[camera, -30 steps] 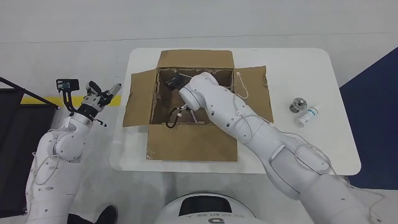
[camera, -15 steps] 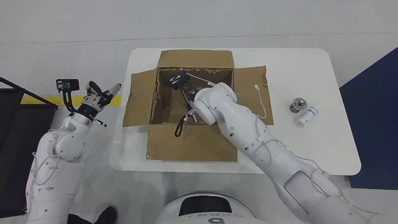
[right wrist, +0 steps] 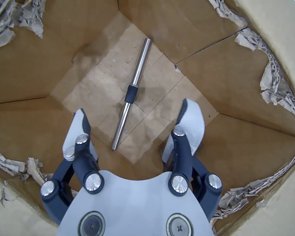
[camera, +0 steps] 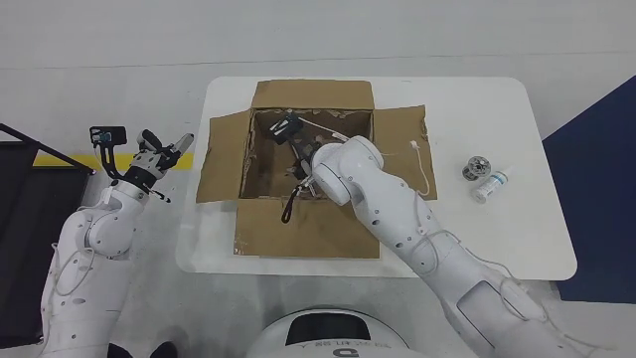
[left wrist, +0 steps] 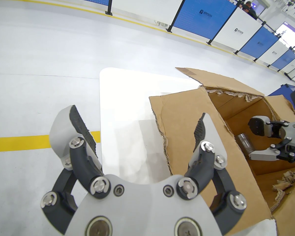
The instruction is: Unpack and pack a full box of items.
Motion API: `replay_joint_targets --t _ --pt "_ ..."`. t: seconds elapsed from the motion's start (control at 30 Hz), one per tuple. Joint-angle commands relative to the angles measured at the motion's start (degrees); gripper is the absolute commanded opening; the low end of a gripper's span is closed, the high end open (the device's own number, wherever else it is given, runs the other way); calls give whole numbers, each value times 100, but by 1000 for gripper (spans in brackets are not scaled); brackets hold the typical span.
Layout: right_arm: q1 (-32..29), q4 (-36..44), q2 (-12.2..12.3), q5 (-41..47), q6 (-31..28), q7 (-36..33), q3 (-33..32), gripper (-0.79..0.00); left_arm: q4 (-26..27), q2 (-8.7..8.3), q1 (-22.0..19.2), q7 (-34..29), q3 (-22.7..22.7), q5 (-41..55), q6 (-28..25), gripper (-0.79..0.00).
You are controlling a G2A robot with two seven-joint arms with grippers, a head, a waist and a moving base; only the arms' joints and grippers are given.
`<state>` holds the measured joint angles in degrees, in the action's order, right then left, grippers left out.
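- Jaws of right gripper [right wrist: 134, 110] spread and empty, down inside box [right wrist: 236, 74], over rod [right wrist: 137, 69] (it lies flat on the box floor).
- Left gripper [left wrist: 137, 113]: jaws spread, empty, beyond left edge of table [camera: 477, 139].
- Bottle [camera: 492, 185] on table, right of box.

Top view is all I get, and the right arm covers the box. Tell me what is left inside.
Observer: One metal rod with a black band at its middle lies flat on the floor of the box.
Operator: Give me the right gripper's state.
Observer: The right gripper is open and empty, held above the rod, one finger on either side of it.
Operator: Now the left one.
Observer: The left gripper is open with nothing in it, outside the box, facing its side flap.
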<state>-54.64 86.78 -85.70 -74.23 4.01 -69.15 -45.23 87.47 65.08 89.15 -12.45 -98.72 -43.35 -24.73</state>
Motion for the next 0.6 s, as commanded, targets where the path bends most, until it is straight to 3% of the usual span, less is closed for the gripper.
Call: replay_joint_targets --t 0.0,0.4,0.57 --pt "0 0 0 0 0 0 0 0 0 0 0 0 0 0 0 0" --pt "-18 -25 1 3 3 32 -5 0 0 0 0 0 0 0 0 0" --pt "282 -745 -121 249 -97 94 168 -15 0 0 0 0 0 0 0 0"
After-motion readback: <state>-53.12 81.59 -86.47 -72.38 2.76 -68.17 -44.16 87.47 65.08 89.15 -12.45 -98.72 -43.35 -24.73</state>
